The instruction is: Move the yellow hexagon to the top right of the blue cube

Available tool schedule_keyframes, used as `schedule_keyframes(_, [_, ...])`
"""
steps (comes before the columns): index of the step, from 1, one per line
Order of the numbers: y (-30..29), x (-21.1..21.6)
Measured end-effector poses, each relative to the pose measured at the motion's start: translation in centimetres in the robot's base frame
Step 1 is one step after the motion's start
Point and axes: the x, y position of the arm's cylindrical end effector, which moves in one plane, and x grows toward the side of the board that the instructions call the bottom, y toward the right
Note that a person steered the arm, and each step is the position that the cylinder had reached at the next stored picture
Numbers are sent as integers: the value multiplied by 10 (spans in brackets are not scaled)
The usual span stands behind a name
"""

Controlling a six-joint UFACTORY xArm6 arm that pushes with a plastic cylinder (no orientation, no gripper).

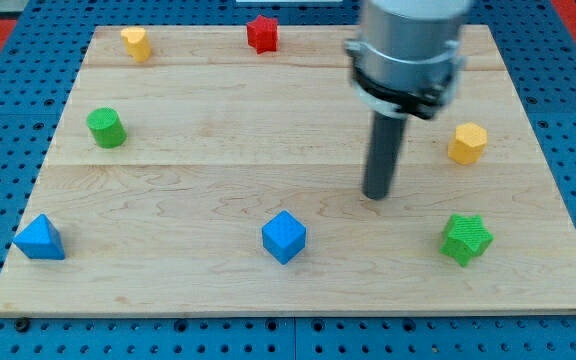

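Pale wooden table (218, 170): the tip (376, 196) touches nothing, gripping none; the yellow hexagon (467, 143) lies to its right, slightly up, blue cube (284, 237) lower left.

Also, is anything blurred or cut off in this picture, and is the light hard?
In the camera view, light is soft and even, blocks casting faint shadows; the arm's grey housing is cut off at the top and slightly blurred; my tip is blurred too and the blue cube looks sharp.

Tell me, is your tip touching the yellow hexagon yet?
Apart. The camera view shows bare wood between my tip and the yellow hexagon, which sits to the tip's right and slightly toward the view's top.
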Motion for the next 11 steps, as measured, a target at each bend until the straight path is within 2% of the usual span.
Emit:
schedule_keyframes(1, [88, 0])
schedule_keyframes(2, [152, -37])
schedule_keyframes(4, [4, -125])
schedule_keyframes(5, [-42, -119])
schedule_keyframes(6, [-45, -71])
schedule_keyframes(7, [-80, -64])
schedule_keyframes(8, [-39, -100])
schedule_keyframes(9, [-76, -127])
schedule_keyframes(10, [-142, -122])
schedule_keyframes(11, [-129, -71])
